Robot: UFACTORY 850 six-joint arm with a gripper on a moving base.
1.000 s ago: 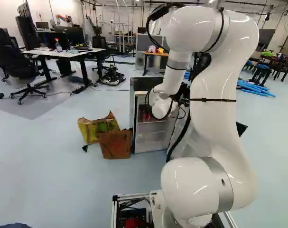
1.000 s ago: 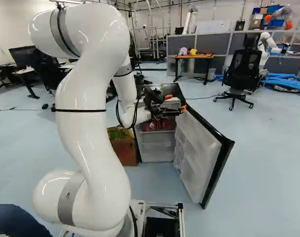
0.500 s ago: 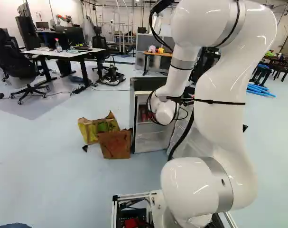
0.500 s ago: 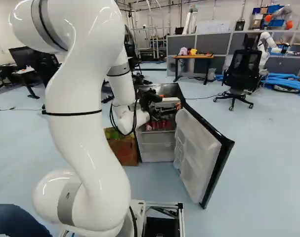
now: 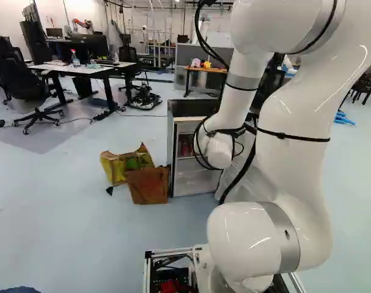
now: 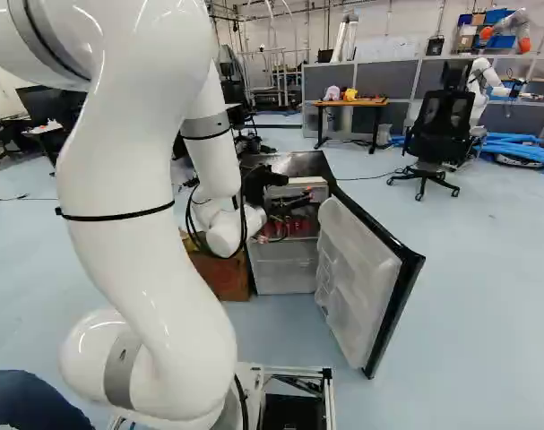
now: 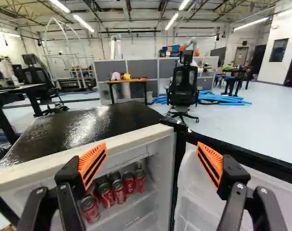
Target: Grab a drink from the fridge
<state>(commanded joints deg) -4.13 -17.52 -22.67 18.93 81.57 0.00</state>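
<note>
The red cans [image 7: 119, 191] stand upright in a row on a shelf [image 7: 131, 207] inside the fridge [image 7: 131, 138], close behind its opening, with more can tops just visible behind them. The gripper [image 7: 151, 144] is at the opening with its fingers spread wide and nothing held between them. The cans lie lower and toward the finger farther from the open door [image 7: 208, 192].

The step in hand appears to be alignment. Recommended: shift the gripper away from the door, lower it below the fridge's top edge, then advance level, with one can centred between the pads. Select an end can if possible (neighbours stand close and leave little room for a finger). Caution: advancing at the present height could strike the top edge. Keep the wrist clear of the cardboard box [image 5: 148, 185] beside the fridge.
</note>
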